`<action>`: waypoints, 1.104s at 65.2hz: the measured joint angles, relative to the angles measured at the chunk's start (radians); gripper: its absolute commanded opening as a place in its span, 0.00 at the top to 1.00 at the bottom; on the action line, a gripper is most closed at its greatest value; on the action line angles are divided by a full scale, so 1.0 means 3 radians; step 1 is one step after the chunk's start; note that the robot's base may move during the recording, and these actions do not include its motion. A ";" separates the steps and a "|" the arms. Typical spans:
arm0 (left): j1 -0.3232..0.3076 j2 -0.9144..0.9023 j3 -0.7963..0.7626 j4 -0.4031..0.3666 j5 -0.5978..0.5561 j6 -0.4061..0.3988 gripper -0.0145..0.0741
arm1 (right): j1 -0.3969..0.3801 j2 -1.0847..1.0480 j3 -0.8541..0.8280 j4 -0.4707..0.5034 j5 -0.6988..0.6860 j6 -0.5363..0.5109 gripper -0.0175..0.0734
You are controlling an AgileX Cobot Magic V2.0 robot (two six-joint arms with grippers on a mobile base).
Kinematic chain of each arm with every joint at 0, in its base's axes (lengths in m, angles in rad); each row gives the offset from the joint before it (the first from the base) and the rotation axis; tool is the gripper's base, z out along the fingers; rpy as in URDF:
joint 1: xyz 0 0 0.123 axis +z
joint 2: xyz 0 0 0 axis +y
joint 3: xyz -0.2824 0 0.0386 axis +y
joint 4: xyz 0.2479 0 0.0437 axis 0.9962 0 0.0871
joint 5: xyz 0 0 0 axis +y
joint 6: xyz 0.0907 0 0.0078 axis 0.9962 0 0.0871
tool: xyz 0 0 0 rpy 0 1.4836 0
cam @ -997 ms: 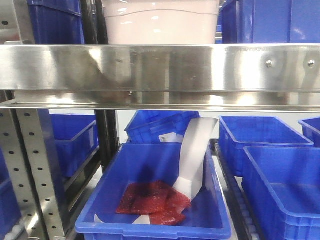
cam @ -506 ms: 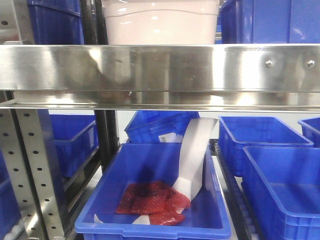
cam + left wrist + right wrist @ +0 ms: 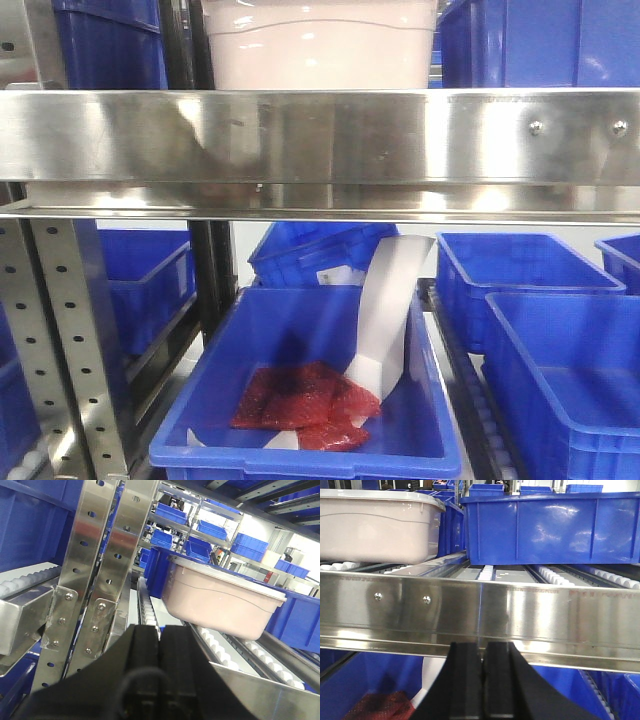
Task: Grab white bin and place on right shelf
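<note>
Left wrist view: translucent pinkish-white plastic bin sits on shiny steel shelf rollers; left gripper and right gripper both closed, empty; open wide, approach bin sides squarely.

I see the white bin sitting on the right shelf's rollers, behind the front rail. Bin to its left, another to its right. Below the rail: open bin at centre front holding red packets and a leaning card; more bins behind and right. Perforated upright at left.
</note>
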 measured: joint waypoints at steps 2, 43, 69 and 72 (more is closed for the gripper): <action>0.0000 0.0000 0.0000 0.0000 0.0000 0.0000 0.97 | 0.0000 0.0000 0.0000 0.0000 0.0000 0.0034 0.75; 0.0000 0.0000 0.0000 0.0000 0.0000 0.0000 0.97 | 0.0000 0.0000 0.0000 -0.0105 0.0025 0.0182 0.75; 0.0000 0.0000 0.0005 0.0000 0.0000 0.0000 0.97 | 0.0000 0.0000 0.0000 -0.0105 0.0025 0.0182 0.75; 0.0000 0.0000 0.0013 0.0000 0.0000 0.0000 0.97 | 0.0000 0.0000 0.0000 -0.0105 0.0025 0.0182 0.75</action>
